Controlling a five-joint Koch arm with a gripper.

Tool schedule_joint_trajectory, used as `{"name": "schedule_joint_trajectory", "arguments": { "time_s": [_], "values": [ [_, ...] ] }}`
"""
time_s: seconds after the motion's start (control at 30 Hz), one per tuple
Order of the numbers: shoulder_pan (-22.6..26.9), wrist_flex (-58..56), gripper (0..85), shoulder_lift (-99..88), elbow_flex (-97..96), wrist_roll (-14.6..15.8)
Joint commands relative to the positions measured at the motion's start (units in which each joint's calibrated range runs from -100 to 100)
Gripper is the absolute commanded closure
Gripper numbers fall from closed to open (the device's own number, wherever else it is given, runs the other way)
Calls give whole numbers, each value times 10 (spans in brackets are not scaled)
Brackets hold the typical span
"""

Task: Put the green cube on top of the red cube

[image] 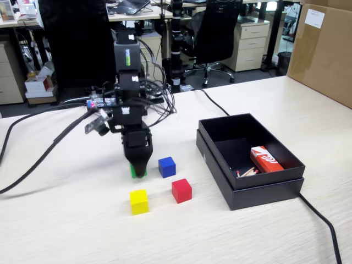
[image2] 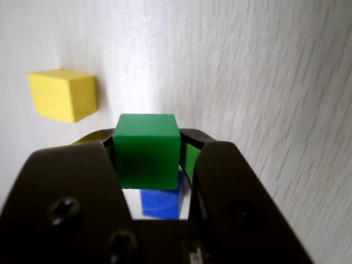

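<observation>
**Green cube between the jaws, stacking not yet done**

Progress: the pincer (image: 138, 169) is down at the counter (image: 66, 231), over the green cube (image: 133, 171). The wrist view shows the green cube (image2: 147, 149) sitting squarely between the two dark jaws, both side faces flush against them. I judge the pincer is pinching the green cube. Whether the cube is off the surface yet, I cannot tell; in the fixed view only a green sliver shows beside the jaw tip, low against the counter.

The red cube (image: 181, 190) stands bare, nothing on top. It lies toward the counter's near edge, to the right of the pincer in the fixed view and apart from it. The blue cube (image: 166, 166) sits just beside the pincer, between it and the red cube. The yellow cube (image: 139, 201) lies nearer the front edge.

Left to do: lift, carry past the blue cube, set down on the red cube, release.
</observation>
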Motion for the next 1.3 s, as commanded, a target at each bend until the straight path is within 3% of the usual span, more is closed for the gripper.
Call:
{"name": "schedule_joint_trajectory", "arguments": {
  "time_s": [0.0,0.17,0.37,0.97,1.0,1.03,1.1,1.17,1.2,1.27],
  "values": [
    [14,-16,846,-88,67,16],
    [45,-26,846,-15,226,55],
    [63,-26,846,112,319,76],
    [63,-22,846,225,346,81],
    [64,-19,717,229,350,80],
    [65,-19,709,229,350,80],
    [67,-19,600,229,349,80],
    [69,-19,597,229,349,80],
    [70,-19,497,228,351,81],
    [70,-19,481,228,353,81]
  ]
}}
